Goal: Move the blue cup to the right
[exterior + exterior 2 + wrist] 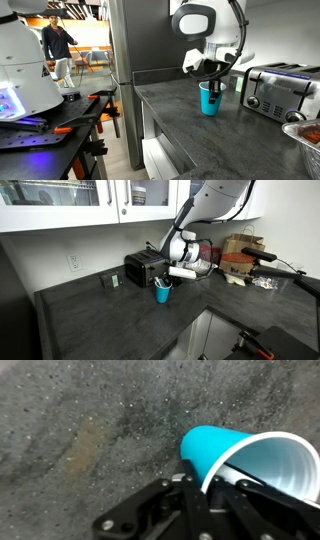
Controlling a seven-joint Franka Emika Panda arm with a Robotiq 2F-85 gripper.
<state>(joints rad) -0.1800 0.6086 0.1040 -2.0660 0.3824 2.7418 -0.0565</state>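
Observation:
The blue cup [208, 100] is small, teal-blue and white inside, and stands upright on the dark grey counter [190, 135] next to the chrome toaster. It also shows in an exterior view [162, 294]. My gripper [212, 84] reaches down onto it from above. In the wrist view the cup's [215, 448] rim wall runs between my two black fingers [205, 488], one inside and one outside, pinching it. I cannot tell whether the cup's base touches the counter.
A chrome toaster [280, 90] [145, 270] stands close beside the cup. A foil tray [305, 135] sits at the counter's near corner. A small dark box [110, 279] stands by the wall. Boxes and clutter [240, 255] lie at the far end. Cabinets [70, 200] hang overhead.

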